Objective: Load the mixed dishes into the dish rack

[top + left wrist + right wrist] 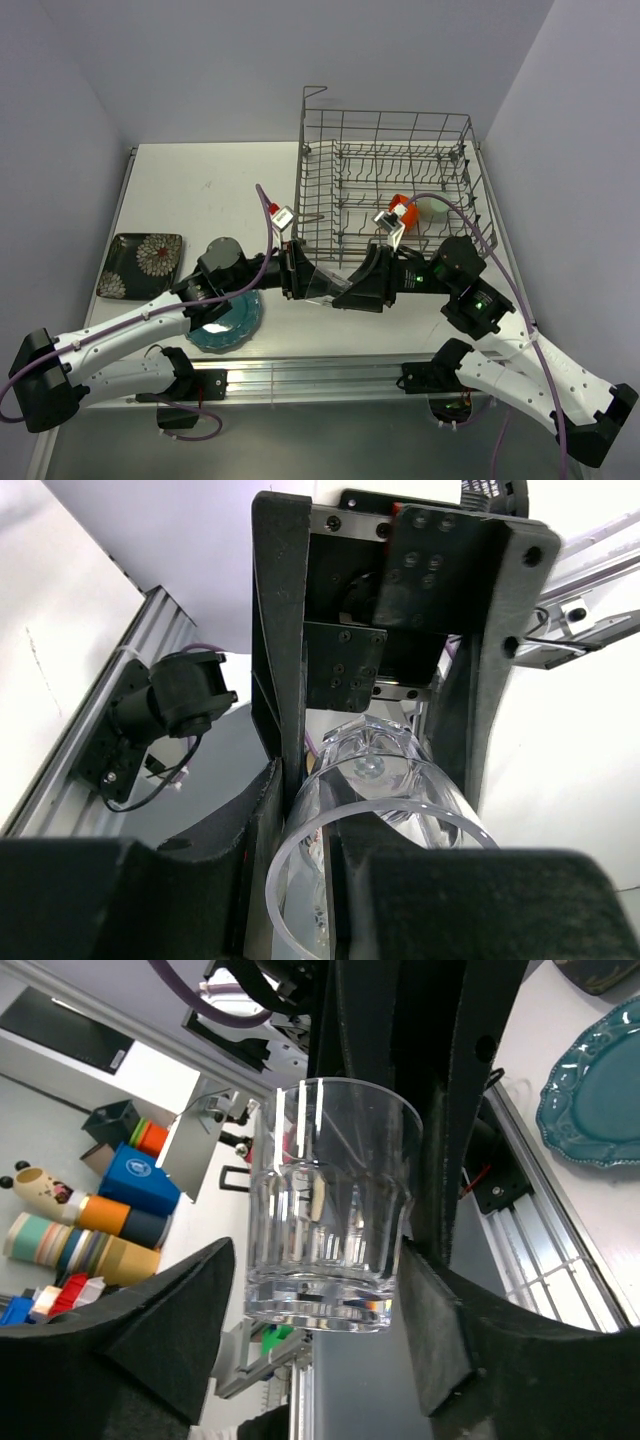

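Observation:
The small clear glass [322, 285] hangs in the air just in front of the dish rack [385, 140], between both grippers. My left gripper [305, 275] is shut on its rim, with one finger inside the glass [390, 780] and one outside. My right gripper [350, 290] is open, its jaws on either side of the glass base [330, 1190]; the right finger touches the glass and the left stands apart. The teal plate [225, 322] and the black square plate [142, 264] lie on the table at the left. The orange-red bowl [402, 210] and the pale green cup [435, 208] sit in the rack.
The rack fills the far right of the table, with its tall wire handle [312, 95] at the far left corner. An aluminium rail [320, 375] runs along the near edge. Walls close in at the left, back and right.

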Robot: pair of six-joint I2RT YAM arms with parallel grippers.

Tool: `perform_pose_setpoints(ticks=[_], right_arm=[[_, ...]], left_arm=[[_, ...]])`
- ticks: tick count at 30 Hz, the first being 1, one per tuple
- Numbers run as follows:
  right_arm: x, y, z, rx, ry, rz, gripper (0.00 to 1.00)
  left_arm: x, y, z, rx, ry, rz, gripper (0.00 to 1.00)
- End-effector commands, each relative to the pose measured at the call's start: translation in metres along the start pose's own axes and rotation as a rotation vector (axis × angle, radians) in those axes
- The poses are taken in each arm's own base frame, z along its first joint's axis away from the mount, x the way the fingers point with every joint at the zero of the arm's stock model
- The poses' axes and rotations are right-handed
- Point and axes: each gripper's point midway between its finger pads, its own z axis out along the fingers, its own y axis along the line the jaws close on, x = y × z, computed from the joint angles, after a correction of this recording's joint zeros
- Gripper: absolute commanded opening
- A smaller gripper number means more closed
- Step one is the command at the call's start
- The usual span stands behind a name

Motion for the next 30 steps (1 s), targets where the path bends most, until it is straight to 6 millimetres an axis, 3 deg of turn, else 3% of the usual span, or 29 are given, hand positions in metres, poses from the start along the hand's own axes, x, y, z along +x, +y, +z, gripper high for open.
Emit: perform_pose_setpoints(ticks=[1,7,17,24,27,30], right_arm=[[-0.0062,0.0091,0.008,-0.032,-0.016,-0.051,0.71],[-0.0085,0.007,0.0072,-0.008,-0.031,-0.059,0.62],[-0.0122,0.0053,0.0092,-0.01,-0.05,-0.053,0.7],[-0.0149,0.004,0.0114,-0.004,-0.053,-0.05,0.67],[-0.0147,0.0026,0.0119,0.0,-0.051,-0.054,0.6],[-0.0146,0.0021,0.0122,0.003,-0.048,-0.057,0.42]], left_arm=[[-0.0102,-0.0255,0.002,0.094,-0.044,0.047,0.0],[-0.0077,-0.0261,-0.0014,0.106,-0.047,0.041,0.0],[-0.0056,-0.0287,-0.0054,0.127,-0.053,0.034,0.0],[-0.0048,-0.0293,-0.0059,0.134,-0.05,0.035,0.0],[-0.0033,-0.0304,-0.0071,0.145,-0.047,0.028,0.0],[-0.0018,-0.0289,-0.0078,0.142,-0.044,0.025,0.0]])
